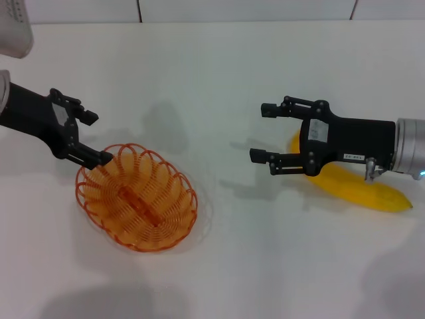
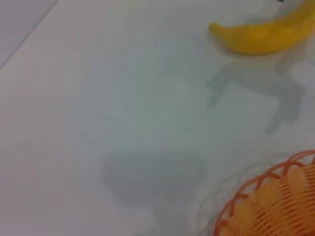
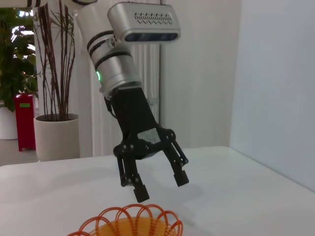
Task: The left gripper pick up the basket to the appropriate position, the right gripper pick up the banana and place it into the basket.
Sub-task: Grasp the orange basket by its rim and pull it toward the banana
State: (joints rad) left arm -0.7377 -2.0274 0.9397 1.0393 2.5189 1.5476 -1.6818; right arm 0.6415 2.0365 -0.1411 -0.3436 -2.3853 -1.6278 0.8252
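Note:
The orange wire basket (image 1: 136, 196) rests on the white table at the left; it also shows in the left wrist view (image 2: 280, 206) and the right wrist view (image 3: 133, 223). My left gripper (image 1: 96, 137) is open at the basket's far-left rim, one fingertip right at the rim and the other above it. The right wrist view shows this left gripper (image 3: 160, 184) open just over the rim. The yellow banana (image 1: 362, 189) lies on the table at the right, also seen in the left wrist view (image 2: 266, 34). My right gripper (image 1: 260, 131) is open and empty, its body over the banana's end.
The white table (image 1: 219, 266) runs back to a wall. A white rounded part of my left arm shows at the top left corner of the head view. In the right wrist view, a potted plant (image 3: 54, 132) and a red bin (image 3: 25, 120) stand beyond the table.

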